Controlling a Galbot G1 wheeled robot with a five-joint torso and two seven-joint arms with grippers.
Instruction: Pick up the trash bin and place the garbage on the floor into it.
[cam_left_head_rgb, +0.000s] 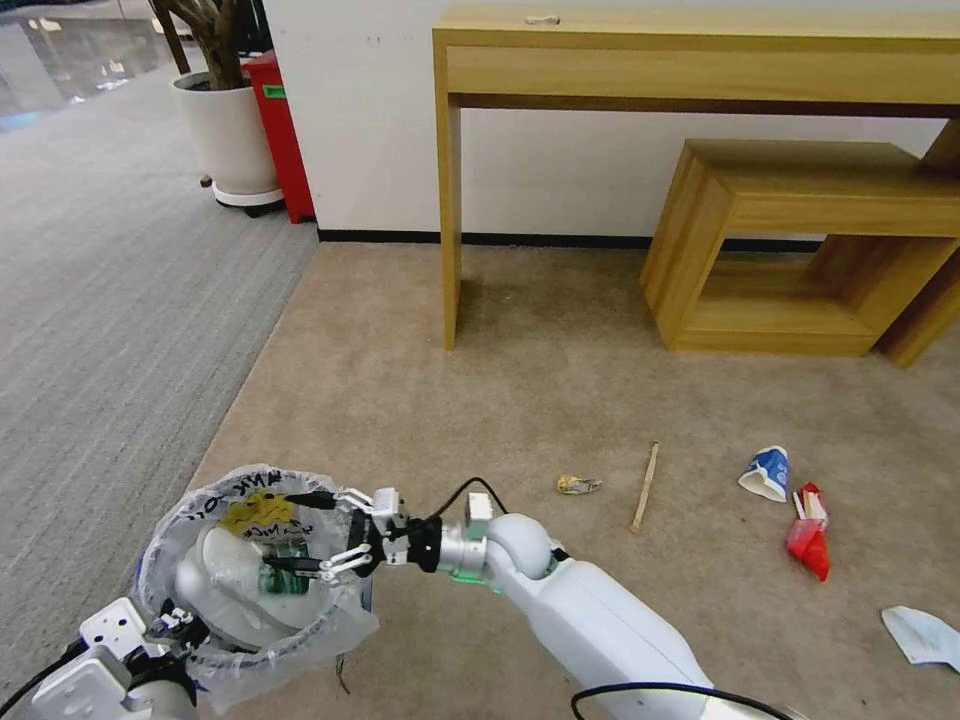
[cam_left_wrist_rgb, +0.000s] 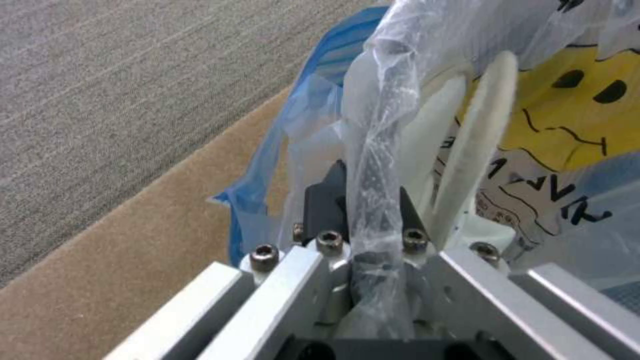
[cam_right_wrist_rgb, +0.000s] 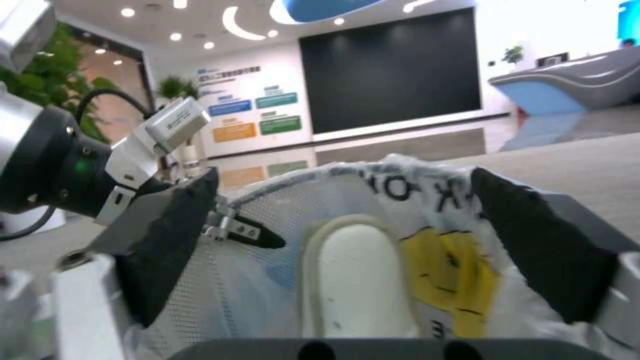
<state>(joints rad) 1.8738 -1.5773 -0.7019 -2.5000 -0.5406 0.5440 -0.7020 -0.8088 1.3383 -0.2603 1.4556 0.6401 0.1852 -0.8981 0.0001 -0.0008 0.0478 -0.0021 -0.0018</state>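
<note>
Trash bin (cam_left_head_rgb: 250, 570), light with a slippery, crinkly bag, is hanging above the floor's (cam_left_head_rgb: 560, 400) near left corner; your left pincer (cam_left_head_rgb: 170, 628) is clamping its rim, the sensible hold. Your right pincer (cam_left_head_rgb: 322, 533) is gaping open over it. Cups (cam_left_head_rgb: 766, 472) would be crushing easily, so pinch rims.
</note>
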